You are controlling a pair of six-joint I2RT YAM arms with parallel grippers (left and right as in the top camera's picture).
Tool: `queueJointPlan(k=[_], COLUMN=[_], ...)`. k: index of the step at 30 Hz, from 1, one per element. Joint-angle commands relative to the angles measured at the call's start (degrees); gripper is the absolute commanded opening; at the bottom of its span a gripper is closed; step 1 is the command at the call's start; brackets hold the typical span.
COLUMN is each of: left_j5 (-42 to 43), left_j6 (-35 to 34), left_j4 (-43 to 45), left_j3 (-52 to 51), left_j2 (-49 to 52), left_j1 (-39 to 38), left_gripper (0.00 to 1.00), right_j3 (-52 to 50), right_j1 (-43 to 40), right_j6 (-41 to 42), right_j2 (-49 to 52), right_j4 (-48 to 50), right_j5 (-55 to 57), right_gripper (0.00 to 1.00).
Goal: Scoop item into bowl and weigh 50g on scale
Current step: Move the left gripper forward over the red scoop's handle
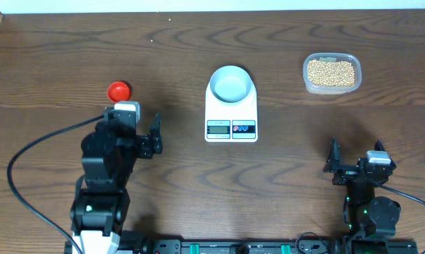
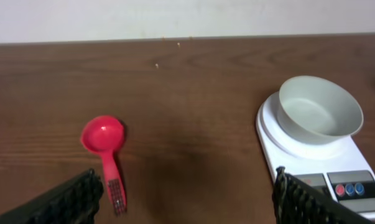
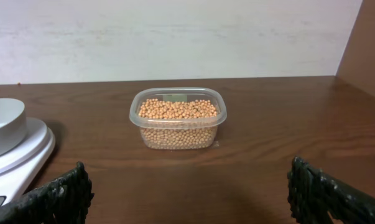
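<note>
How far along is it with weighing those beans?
Only the setup looks done: the empty bowl sits on the scale. Nothing is in hand; left gripper and right gripper are open. The scoop lies on the table, beans fill the tub, so scooping and weighing remain.

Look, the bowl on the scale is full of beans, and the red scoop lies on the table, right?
Not quite: the bowl on the scale is empty, as the left wrist view shows. The red scoop does lie on the table.

Black arms (image 1: 103, 166), white wrist caps (image 1: 127, 109), looping black cables (image 1: 9, 171).
</note>
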Motion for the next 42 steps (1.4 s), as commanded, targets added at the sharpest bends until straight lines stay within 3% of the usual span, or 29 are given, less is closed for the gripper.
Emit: queueJointPlan(k=[1, 12, 20, 25, 39, 42], left_j5=[1.38, 1.92, 12.15, 20.04, 19.98, 16.11], left_j6=[-0.35, -1.84, -1.79, -1.84, -1.79, -1.9], left_j4=[-0.79, -5.57, -14.27, -13.16, -15.56, -15.58], left_j3=[4.0, 15.89, 28.44, 28.79, 28.79, 28.76], left_j2=[2.64, 15.26, 27.8, 30.16, 30.18, 30.29], left_j1=[-0.11, 0.44, 4.0, 4.52, 4.52, 4.52], left_gripper=[0.89, 0.89, 0.89, 0.9, 0.9, 0.89], right_j3=[-0.13, -0.13, -0.13, -0.13, -0.13, -0.13], right_j1=[-0.33, -0.33, -0.33, -0.33, -0.33, -0.33], right_j6=[-0.85, -0.85, -0.85, -0.85, -0.85, -0.85], right_j2=[-0.35, -0.35, -0.35, -0.35, -0.35, -0.35], right_j4=[-0.17, -0.17, -0.17, -0.17, -0.17, -0.17], right_j5=[0.09, 0.09, 0.09, 0.09, 0.09, 0.09], right_gripper=[0.99, 0.99, 0.99, 0.99, 0.99, 0.99])
